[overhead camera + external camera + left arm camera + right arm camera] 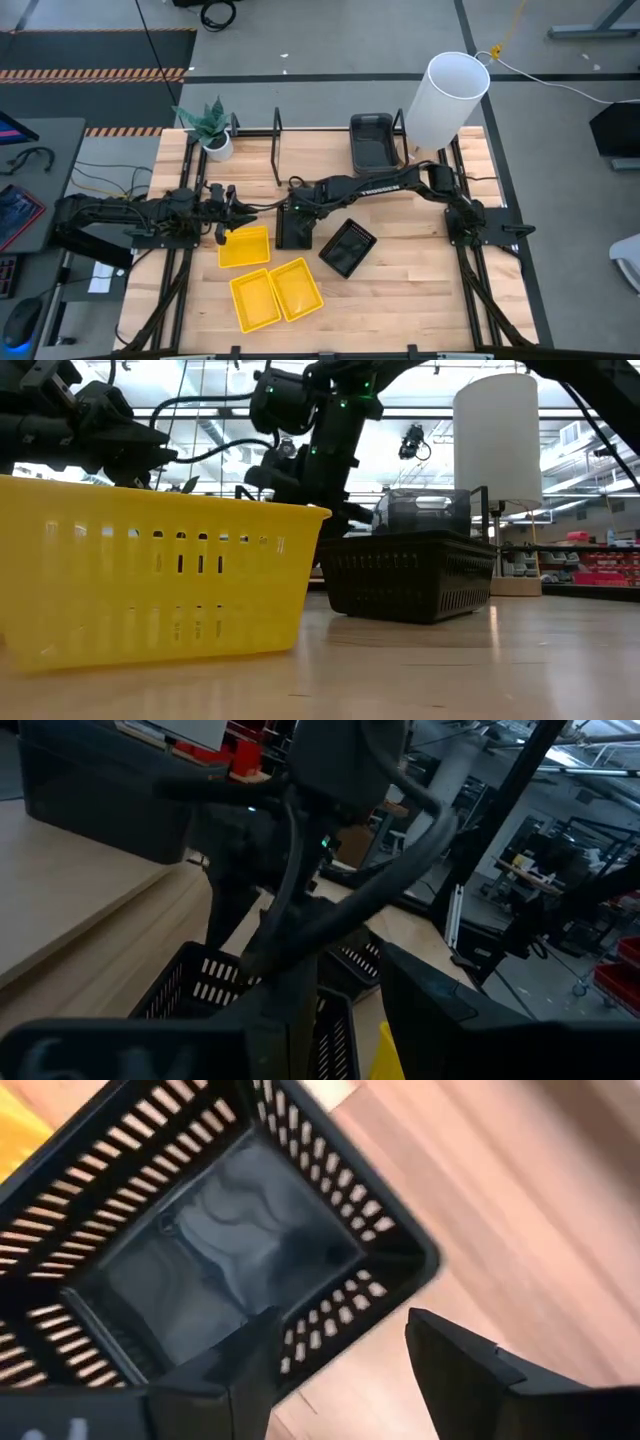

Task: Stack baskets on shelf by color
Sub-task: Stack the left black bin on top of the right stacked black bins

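Note:
My right gripper [340, 1380] is open and hovers over a black slotted basket [295, 230] [200, 1250], one finger above its inside and one beyond its end wall. My left gripper [224, 228] is open at the far left corner of a yellow basket [245, 247]; a sliver of yellow [385, 1055] shows between its fingers. Two more yellow baskets [272, 294] lie side by side near the front edge. A second black basket [347, 247] sits askew on the table. A dark-grey basket [372, 140] stands on the shelf [310, 150].
A tall white cylinder [447, 100] stands at the shelf's right end and a small potted plant [212, 130] at its left. Black wire uprights [277, 132] rise from the shelf. The right arm [380, 187] stretches across the table's middle. Bare wood lies to the front right [420, 300].

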